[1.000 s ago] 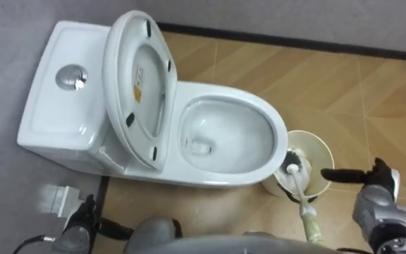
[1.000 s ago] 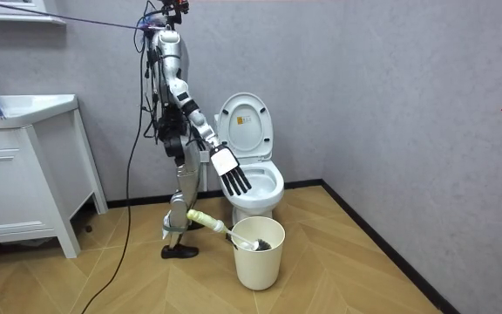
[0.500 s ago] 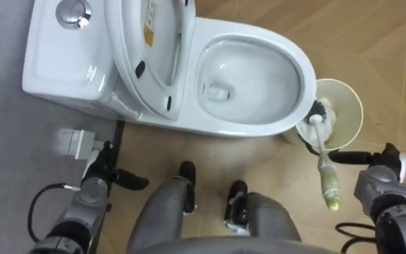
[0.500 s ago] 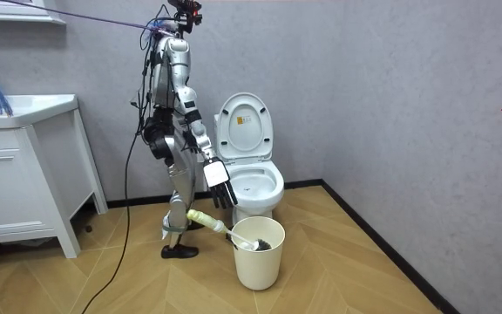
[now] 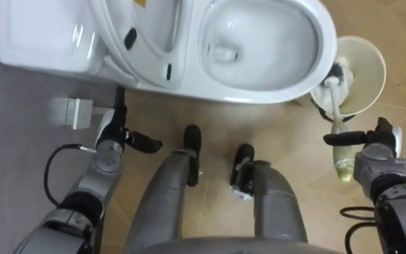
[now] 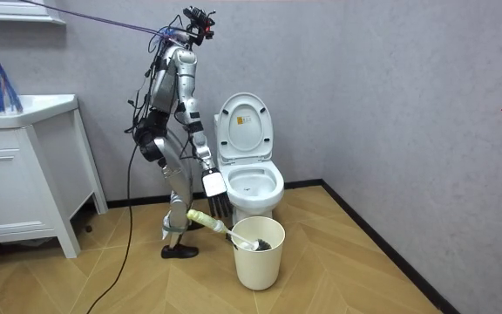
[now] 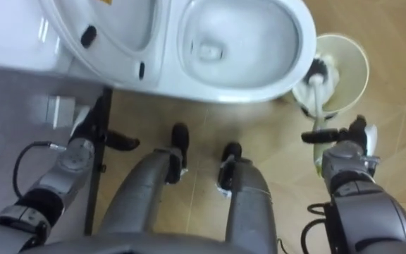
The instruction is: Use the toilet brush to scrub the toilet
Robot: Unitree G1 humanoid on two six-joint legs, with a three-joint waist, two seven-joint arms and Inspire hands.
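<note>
The white toilet (image 5: pixel 309 70) has its lid and seat up and its bowl open. Beside it on the wood floor stands a cream bucket (image 5: pixel 376 67). A toilet brush (image 5: pixel 335 106) leans in it, dark head down, with a yellowish handle grip (image 5: pixel 344 161) sticking out over the rim. My right hand (image 5: pixel 378 156) hangs just above that handle, open with straight fingers, and the room view shows a gap between hand (image 6: pixel 216 186) and handle (image 6: pixel 200 218). My left hand (image 5: pixel 115 137) hangs open near the toilet's base.
I stand bent forward between the toilet (image 6: pixel 249 166) and a white sink cabinet (image 6: pixel 16 183) at the room view's left. The bucket (image 6: pixel 259 255) stands in front of the toilet. A small white box (image 5: pixel 72 113) sits low by the grey wall.
I have bent further forward, so the eye view has swung down to my legs. My right hand has dropped lower, closer to the brush handle. The brush and the bucket have not moved.
</note>
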